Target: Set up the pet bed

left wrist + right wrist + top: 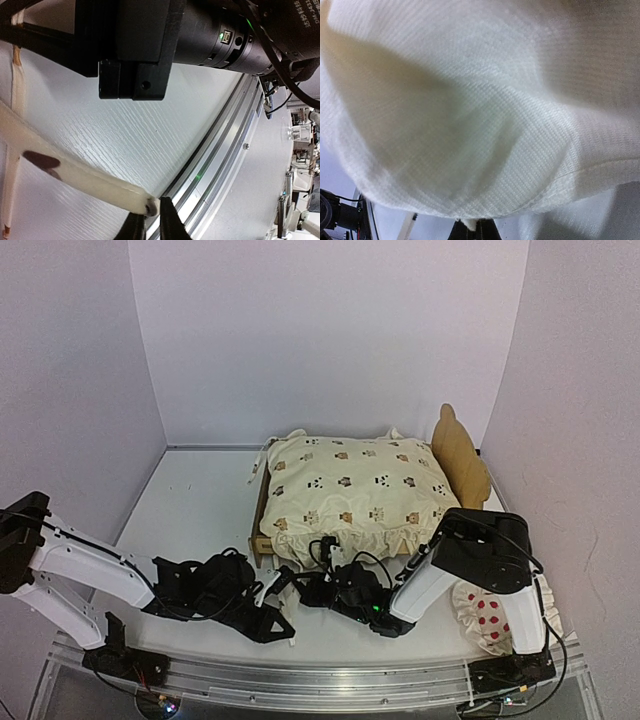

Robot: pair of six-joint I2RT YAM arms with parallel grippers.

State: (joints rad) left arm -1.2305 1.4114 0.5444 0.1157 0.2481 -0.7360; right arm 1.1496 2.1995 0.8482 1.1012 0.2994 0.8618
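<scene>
The pet bed (257, 541) stands mid-table with its plywood rail showing at the front left and its scalloped headboard (461, 453) at the right. A cream animal-print cover (350, 490) lies puffed over it. My left gripper (277, 624) is low near the table's front edge. In the left wrist view its jaws (151, 216) stand narrowly around the end of a cream tie strap (75, 175). My right gripper (322, 586) is at the cover's front ruffle. In the right wrist view cream fabric (470, 100) fills the frame, and the gripper (476, 229) pinches a bit of it.
A white red-dotted ruffled pillow (489, 617) lies at the front right beside the right arm's base. The aluminium rail (300, 670) runs along the table's near edge, close in front of both grippers. The right arm's black wrist (200, 30) hangs just beside my left gripper. White walls enclose the table.
</scene>
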